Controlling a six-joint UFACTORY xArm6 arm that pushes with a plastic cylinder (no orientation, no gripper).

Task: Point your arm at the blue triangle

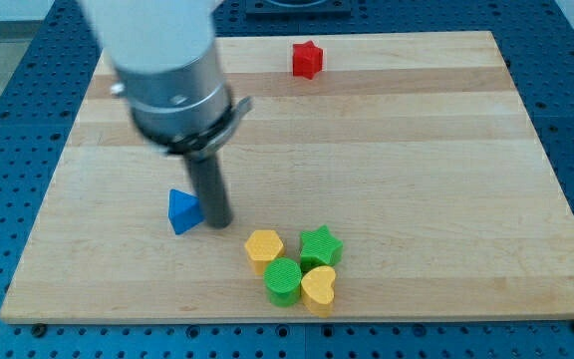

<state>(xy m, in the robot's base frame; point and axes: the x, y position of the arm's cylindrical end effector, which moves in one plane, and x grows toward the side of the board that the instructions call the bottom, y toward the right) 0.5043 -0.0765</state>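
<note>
The blue triangle (181, 211) lies on the wooden board (417, 150) at the lower left of the middle. My tip (218, 223) stands right beside it, on its right side, touching or nearly touching it. The dark rod rises from there to the grey arm body at the view's top left.
A red star (307, 59) sits near the board's top edge. A cluster at the bottom middle holds a yellow hexagon (264, 246), a green star (320, 245), a green round block (284, 280) and a yellow heart (318, 287).
</note>
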